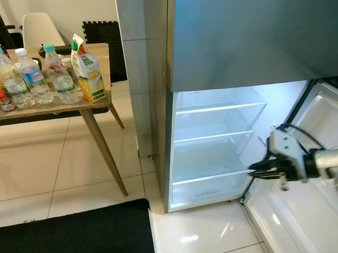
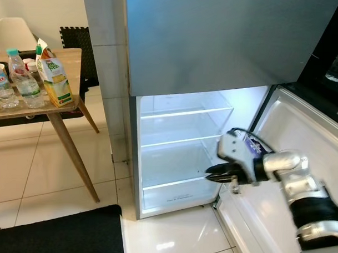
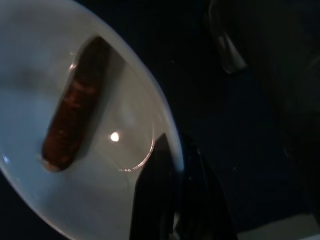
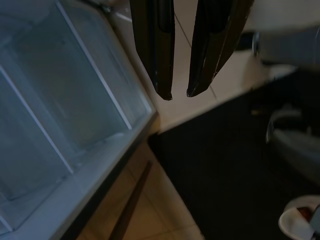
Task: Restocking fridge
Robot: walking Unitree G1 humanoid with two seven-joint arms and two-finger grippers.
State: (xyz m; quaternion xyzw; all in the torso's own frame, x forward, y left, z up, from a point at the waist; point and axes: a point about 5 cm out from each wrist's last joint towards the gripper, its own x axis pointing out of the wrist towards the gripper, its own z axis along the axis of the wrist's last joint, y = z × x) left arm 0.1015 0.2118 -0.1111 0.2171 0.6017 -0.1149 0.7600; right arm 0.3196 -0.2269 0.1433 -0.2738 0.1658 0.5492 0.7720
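Note:
The fridge's lower compartment (image 1: 213, 144) stands lit, its glass shelves bare, and its door (image 2: 285, 136) is swung wide to the right. My right gripper (image 2: 209, 173) hovers at the compartment's right edge, level with the bottom shelf. In its wrist view the gripper (image 4: 178, 94) has its fingers slightly apart with nothing between them. On a wooden table (image 1: 100, 52) to the left stand a juice carton (image 1: 88, 74) and several water bottles (image 1: 60, 78). The left wrist view is dark, with one black finger (image 3: 167, 200) over a white rounded thing.
A black mat (image 1: 82, 229) covers the floor in front of the fridge on the left. The grey upper door (image 1: 250, 35) is closed. A white chair (image 1: 39, 27) stands behind the table. Glossy pale tiles lie between table and fridge.

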